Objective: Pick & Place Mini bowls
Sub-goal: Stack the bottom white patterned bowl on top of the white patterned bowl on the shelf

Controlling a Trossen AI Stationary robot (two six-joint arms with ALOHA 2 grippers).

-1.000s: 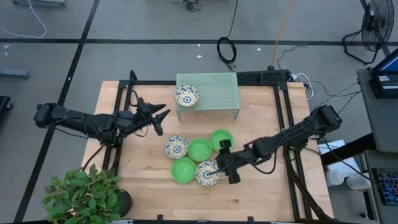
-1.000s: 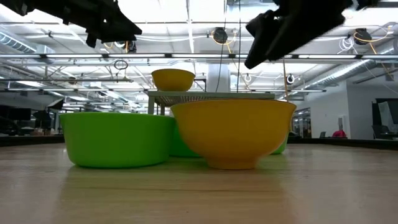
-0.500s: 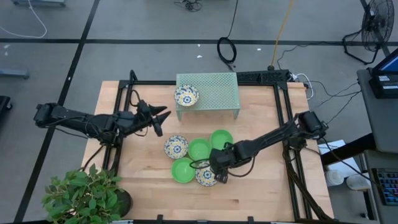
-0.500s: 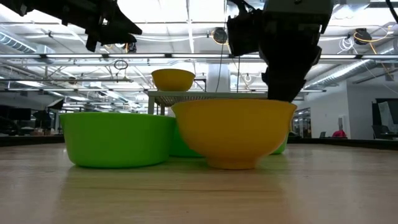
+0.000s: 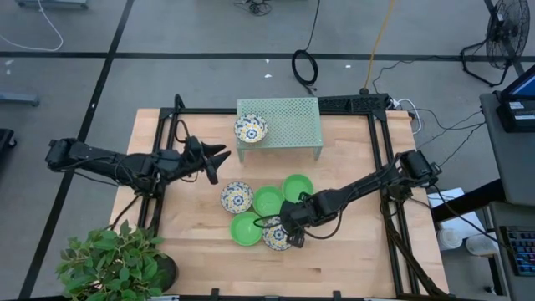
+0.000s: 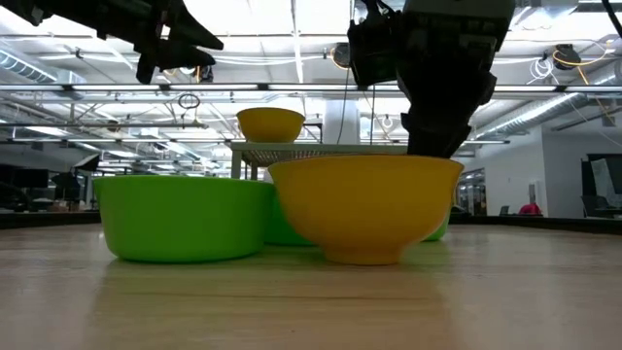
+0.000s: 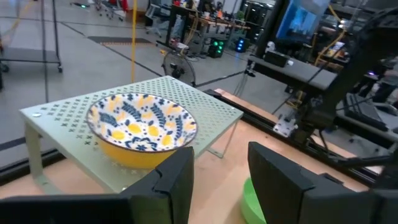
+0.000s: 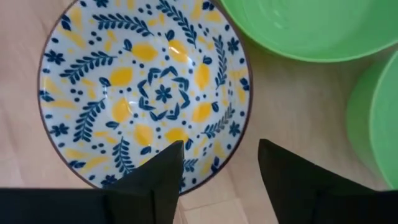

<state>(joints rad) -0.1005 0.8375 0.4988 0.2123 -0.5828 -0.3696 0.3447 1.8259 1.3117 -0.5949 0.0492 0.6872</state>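
Pale wooden tabletop (image 5: pixel 351 251) fills the high view, with a pale green mesh rack (image 5: pixel 288 125) at its twelve o'clock edge and a potted plant (image 5: pixel 113 259) at the seven o'clock corner. One patterned bowl on the rack (image 5: pixel 250 128) already sits at the rack's nine o'clock end, so by my reading one of six is placed and five remain. Those five cluster near the table's middle: a patterned bowl at nine o'clock of the cluster (image 5: pixel 236 197), three green bowls (image 5: pixel 268 201) touching or nearly touching one another, and a patterned bowl at six o'clock (image 5: pixel 276 235). The right gripper (image 5: pixel 292 237) has dropped onto that last bowl; in its wrist view one finger is inside the rim and the other outside, jaws apart and not yet clamped on the bowl wall. The left gripper (image 5: pixel 219 155) hangs above the table at nine o'clock of the rack, fingers parted and empty, facing the placed bowl.
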